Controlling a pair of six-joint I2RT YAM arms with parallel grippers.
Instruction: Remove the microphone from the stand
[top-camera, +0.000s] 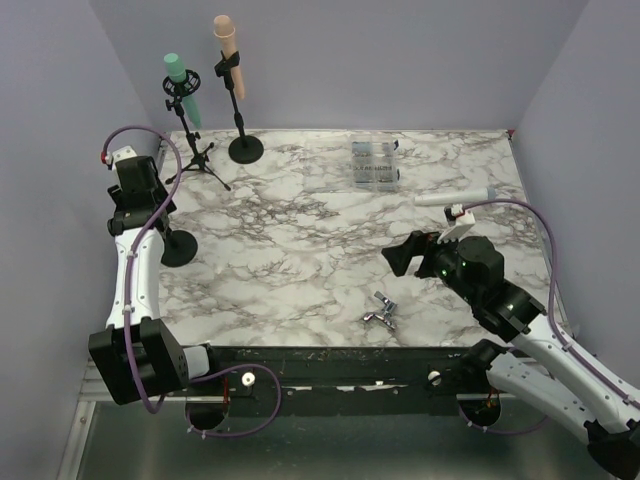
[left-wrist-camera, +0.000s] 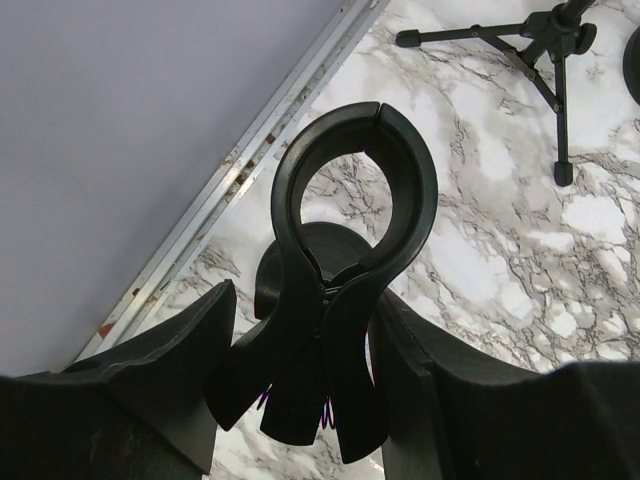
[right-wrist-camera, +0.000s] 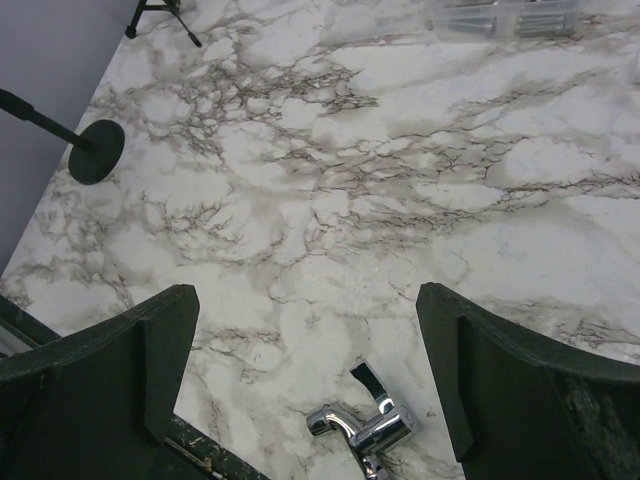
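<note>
A black round-base stand (top-camera: 178, 247) stands at the left, and its ring clip (left-wrist-camera: 355, 200) is closed and empty. My left gripper (top-camera: 148, 212) is closed on the clip's handles (left-wrist-camera: 305, 305). A pale grey microphone (top-camera: 455, 197) lies on the marble table at the right. My right gripper (top-camera: 402, 255) is open and empty above the table's front middle (right-wrist-camera: 308, 300). A teal microphone (top-camera: 182, 88) sits in a tripod stand and a peach microphone (top-camera: 229, 55) in a round-base stand at the back left.
A chrome tap-like fitting (top-camera: 381, 312) lies near the front edge, just below my right gripper (right-wrist-camera: 375, 428). A clear plastic box (top-camera: 375, 165) sits at the back middle. The tripod's legs (left-wrist-camera: 550, 40) spread close to the empty stand. Lilac walls close in the table.
</note>
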